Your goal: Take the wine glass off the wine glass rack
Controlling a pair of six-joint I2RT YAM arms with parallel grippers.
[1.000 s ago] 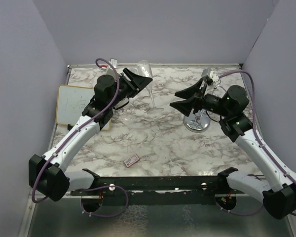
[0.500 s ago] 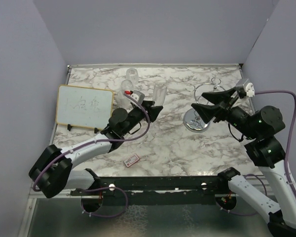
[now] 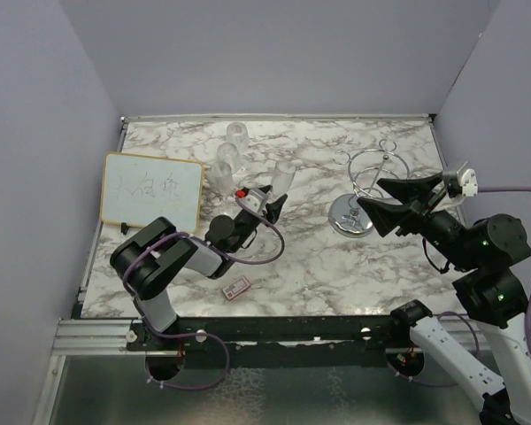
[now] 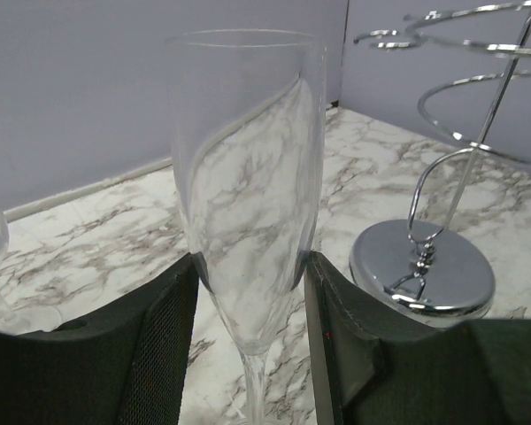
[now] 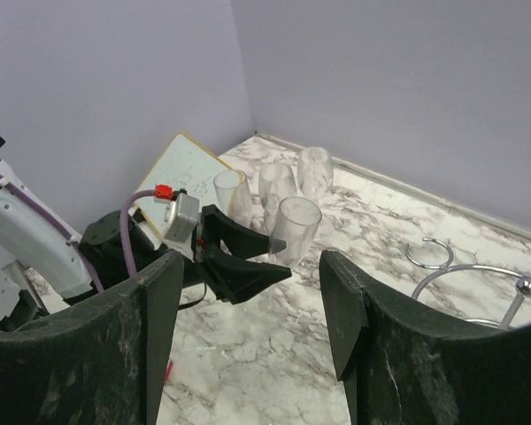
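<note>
The wine glass [image 3: 286, 177] is a clear flute held upright above the marble, left of the wine glass rack [image 3: 372, 166]. My left gripper [image 3: 279, 197] is low over the table and shut on its bowl. In the left wrist view the glass [image 4: 248, 159] sits between both fingers [image 4: 164, 345], which touch its sides. The chrome rack [image 4: 460, 150] with its disc base [image 4: 422, 266] stands to the right, with no glass seen on it. My right gripper [image 3: 372, 195] is open and empty, raised beside the rack. It looks across at the glass [image 5: 296, 226].
Three more clear glasses [image 3: 223, 159] stand behind the held one, also in the right wrist view [image 5: 277, 184]. A framed whiteboard [image 3: 150, 190] lies at the left. A small pink card [image 3: 236, 286] lies near the front edge. Walls close the back and sides.
My left arm has folded down and brought the glass low over the marble beside the other glasses. My right gripper has pulled back from the rack toward the right, still open.
</note>
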